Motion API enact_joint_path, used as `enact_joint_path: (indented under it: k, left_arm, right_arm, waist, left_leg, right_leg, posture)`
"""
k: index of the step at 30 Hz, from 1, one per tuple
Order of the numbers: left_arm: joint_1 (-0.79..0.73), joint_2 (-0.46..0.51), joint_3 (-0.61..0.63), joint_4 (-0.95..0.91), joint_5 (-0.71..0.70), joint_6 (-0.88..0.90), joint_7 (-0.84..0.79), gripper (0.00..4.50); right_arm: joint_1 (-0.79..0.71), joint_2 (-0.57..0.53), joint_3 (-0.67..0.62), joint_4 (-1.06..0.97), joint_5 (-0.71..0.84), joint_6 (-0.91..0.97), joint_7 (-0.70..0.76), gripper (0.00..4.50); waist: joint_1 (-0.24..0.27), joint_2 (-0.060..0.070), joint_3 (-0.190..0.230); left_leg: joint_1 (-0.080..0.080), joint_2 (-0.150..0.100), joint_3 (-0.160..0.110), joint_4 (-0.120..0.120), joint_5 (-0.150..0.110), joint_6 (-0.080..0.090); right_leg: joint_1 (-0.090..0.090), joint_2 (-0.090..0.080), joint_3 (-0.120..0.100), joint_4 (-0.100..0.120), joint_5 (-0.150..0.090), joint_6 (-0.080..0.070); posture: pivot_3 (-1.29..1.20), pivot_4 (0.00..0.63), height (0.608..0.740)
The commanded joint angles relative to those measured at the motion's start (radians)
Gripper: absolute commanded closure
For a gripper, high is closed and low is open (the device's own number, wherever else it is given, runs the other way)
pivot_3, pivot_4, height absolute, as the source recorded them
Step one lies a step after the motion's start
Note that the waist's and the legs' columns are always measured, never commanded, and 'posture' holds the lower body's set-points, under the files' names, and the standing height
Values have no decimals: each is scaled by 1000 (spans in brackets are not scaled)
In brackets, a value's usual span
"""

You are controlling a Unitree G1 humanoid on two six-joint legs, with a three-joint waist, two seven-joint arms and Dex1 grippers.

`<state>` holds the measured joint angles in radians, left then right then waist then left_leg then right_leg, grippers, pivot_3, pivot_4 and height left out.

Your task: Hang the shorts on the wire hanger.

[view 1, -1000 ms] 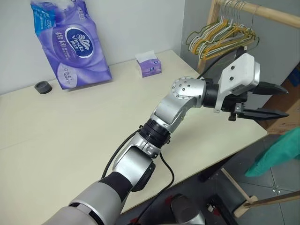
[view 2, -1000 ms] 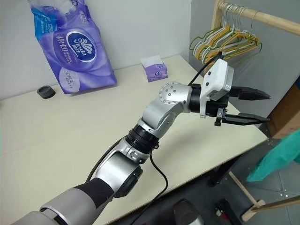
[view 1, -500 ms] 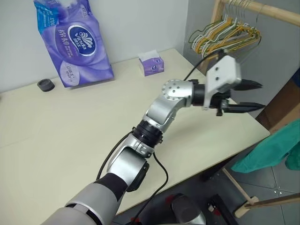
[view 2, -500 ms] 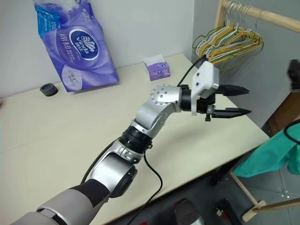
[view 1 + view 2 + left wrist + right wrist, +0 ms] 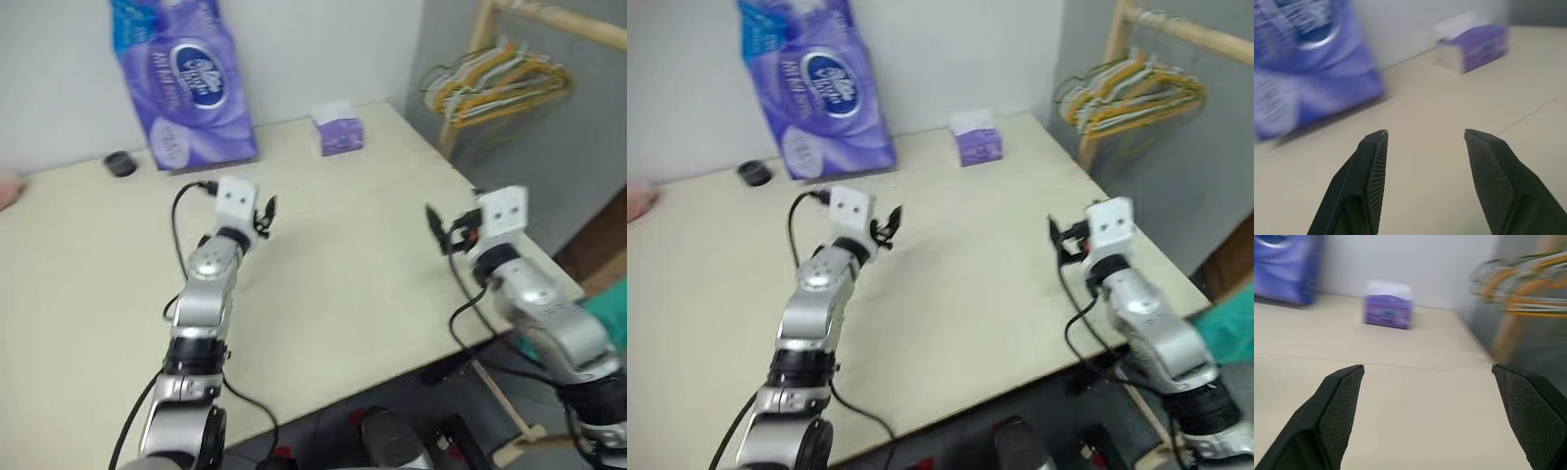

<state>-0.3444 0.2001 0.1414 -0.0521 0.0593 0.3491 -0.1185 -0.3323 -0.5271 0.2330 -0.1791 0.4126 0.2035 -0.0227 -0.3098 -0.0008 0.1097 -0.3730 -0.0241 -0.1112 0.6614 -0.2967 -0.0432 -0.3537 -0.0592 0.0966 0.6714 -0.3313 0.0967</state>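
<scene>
A corner of the teal shorts (image 5: 609, 296) shows at the far right, past the table's edge and behind my right arm. I cannot pick out the single wire hanger among the frames. My left gripper (image 5: 266, 210) hovers over the middle of the cream table (image 5: 343, 294), pointing toward the back wall. In its wrist view the left gripper (image 5: 1425, 133) is open with nothing between the fingers. My right gripper (image 5: 432, 223) is over the table's right part, level and facing the wall. The right gripper (image 5: 1427, 368) stands wide open and empty.
A large purple tissue pack (image 5: 186, 83) and a small purple tissue box (image 5: 338, 132) stand at the back of the table, with a small black object (image 5: 120, 164) beside them. Bunched yellow, green and white hangers (image 5: 500, 83) hang on a wooden rack (image 5: 480, 44). A pink object (image 5: 8, 189) is at the left edge.
The camera has turned. My left arm swung from beyond the table's right edge back over its middle and now points at the wall. My right arm came into view over the table.
</scene>
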Motion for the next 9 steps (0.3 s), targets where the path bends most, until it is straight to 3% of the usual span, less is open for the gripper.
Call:
enact_joint_path:
  k: [1,5,9]
  left_arm:
    - [119,-29,59,-103,9,26,94,1872]
    - [174,-41,110,-115,-34,40,115,1872]
    - [178,-23,127,-106,-60,32,94,1872]
  right_arm:
    - [-28,83,18,106,-86,-104,101,24]
    - [-54,163,-2,222,-139,-156,173,24]
    - [-77,211,-27,295,-168,-176,227,24]
  waist:
    - [47,-5,-4]
    - [140,-11,-8]
    - [182,-12,-8]
  left_leg:
    - [1,-1,-1,1,-1,-3]
    - [3,-2,-3,4,-1,-3]
    - [10,-1,-5,4,0,-4]
  right_leg:
    - [0,-1,0,4,0,0]
    - [1,0,-1,7,2,-1]
    - [3,4,-2,7,5,-2]
  posture:
    - [-156,31,740]
    - [-88,30,740]
    - [-67,33,740]
